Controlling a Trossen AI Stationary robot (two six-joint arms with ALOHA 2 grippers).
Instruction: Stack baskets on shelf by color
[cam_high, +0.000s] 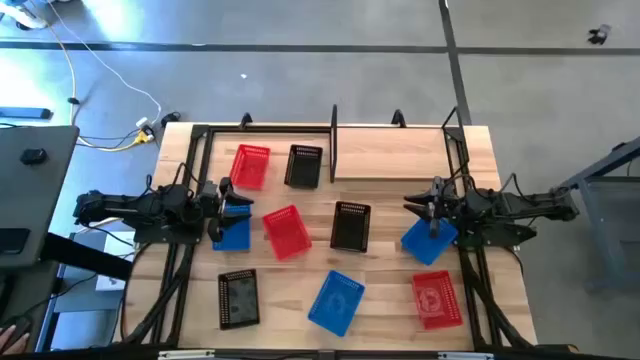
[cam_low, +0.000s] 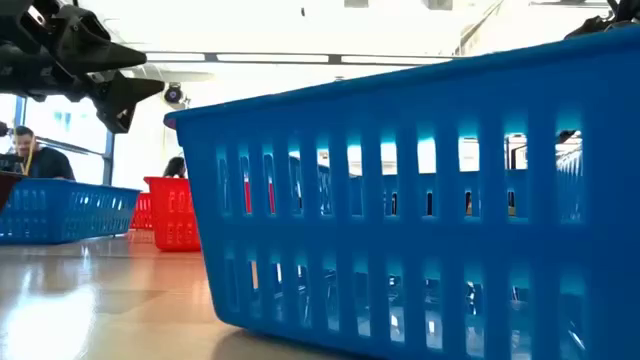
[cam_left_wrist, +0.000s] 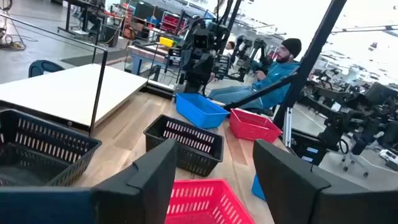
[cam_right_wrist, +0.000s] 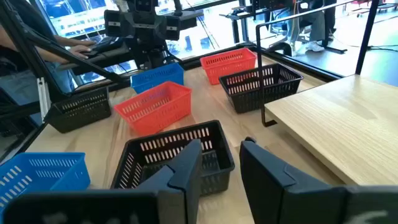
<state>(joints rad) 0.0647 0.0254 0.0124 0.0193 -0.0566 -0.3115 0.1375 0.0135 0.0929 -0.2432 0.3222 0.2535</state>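
Note:
Several red, blue and black mesh baskets lie scattered on the wooden table. The shelf (cam_high: 400, 150) stands at the far edge, its light floor bare. My left gripper (cam_high: 222, 195) (cam_left_wrist: 214, 155) hovers open at the table's left, beside a blue basket (cam_high: 232, 232), and faces a red basket (cam_left_wrist: 205, 199). My right gripper (cam_high: 412, 203) (cam_right_wrist: 222, 152) hovers open at the right, close to another blue basket (cam_high: 428, 240), and faces a black basket (cam_right_wrist: 174, 155). Neither has anything between its fingers.
A red basket (cam_high: 250, 165) and a black one (cam_high: 303, 165) sit left of the shelf. Near the front edge are a black basket (cam_high: 238, 298), a blue one (cam_high: 336, 302) and a red one (cam_high: 436, 298). People sit beyond the table.

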